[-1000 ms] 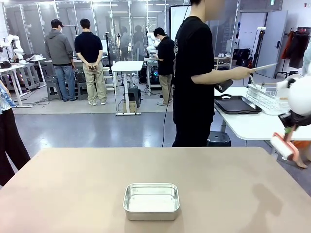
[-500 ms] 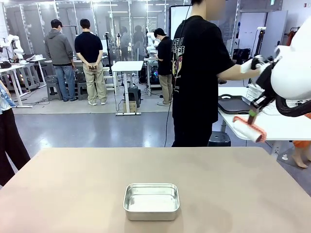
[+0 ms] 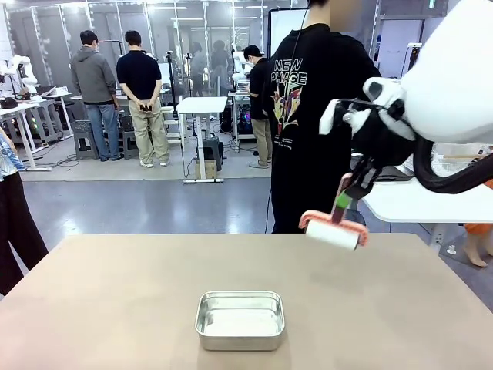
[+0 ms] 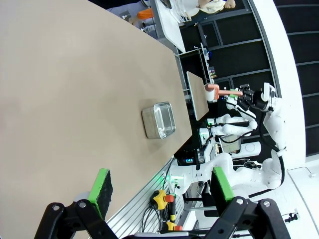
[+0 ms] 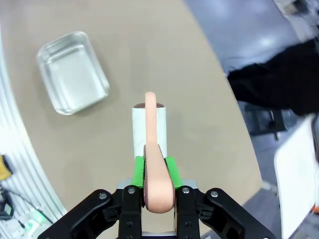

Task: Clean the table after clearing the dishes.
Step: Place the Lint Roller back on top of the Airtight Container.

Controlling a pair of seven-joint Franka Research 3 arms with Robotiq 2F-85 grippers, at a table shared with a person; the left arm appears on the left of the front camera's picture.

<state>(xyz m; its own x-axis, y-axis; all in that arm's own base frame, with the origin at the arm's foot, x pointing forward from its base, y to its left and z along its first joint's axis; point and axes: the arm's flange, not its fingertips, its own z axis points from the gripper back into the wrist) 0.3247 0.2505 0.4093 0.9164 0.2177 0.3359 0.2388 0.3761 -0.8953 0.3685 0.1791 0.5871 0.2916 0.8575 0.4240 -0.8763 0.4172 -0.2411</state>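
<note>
- Between the right gripper's (image 5: 154,174) green pads sits the salmon-pink handle of a lint roller (image 5: 148,130); the jaws are closed tight against it, and in the front view the same right gripper (image 3: 356,179) is plainly visible at the end of the white arm, its fingertips on the handle.
- Beyond that gripper, the roller's white cylinder (image 3: 333,234) hangs at the end of the handle, above the far right part of the desk (image 3: 115,301); it does not touch the beige top.
- Below and to one side of the roller in the right wrist view lies a small steel pan (image 5: 73,72), apart from it, resting on the desk.
- Behind the right gripper in the front view stands a person in a black printed T-shirt (image 3: 308,116), partly covered by the arm and cut off at the top edge.
- Ahead of the left gripper (image 4: 158,185), the desk stretches out with the pan (image 4: 159,119) well away; its jaws are spread wide with nothing between them, and its fingers are cropped at the bottom edge.
</note>
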